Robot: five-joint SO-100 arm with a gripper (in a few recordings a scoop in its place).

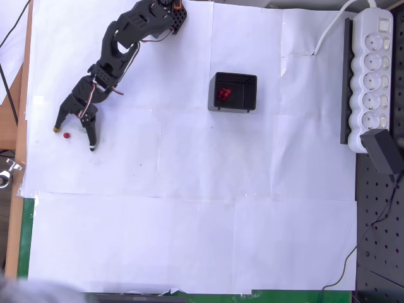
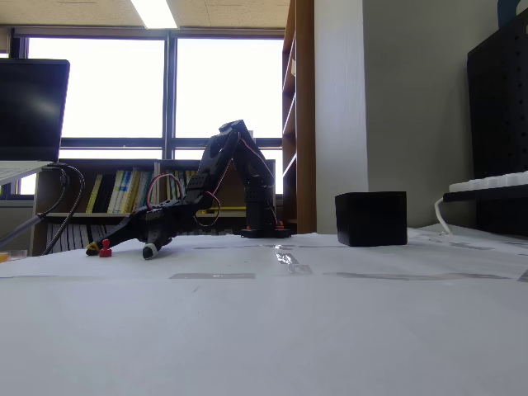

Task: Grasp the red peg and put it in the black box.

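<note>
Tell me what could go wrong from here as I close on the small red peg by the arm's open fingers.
1. The tiny bright red peg lies between the open black gripper fingers but nearer the left one in the overhead view; closing may knock it aside.
2. The fingers sit low on the white paper sheet; pressing down could snag it.
3. The square black open-topped box, already holding red pegs, is far across the sheet; a weak pinch could drop the peg on the way.

I see my black arm [image 1: 120, 44] reaching from its base at the top of the overhead view down toward the left edge, folded low and stretched forward in the fixed view. Its pincer [image 1: 74, 136] hangs spread wide, both fingertips [image 2: 149, 252] down by the desk.
</note>
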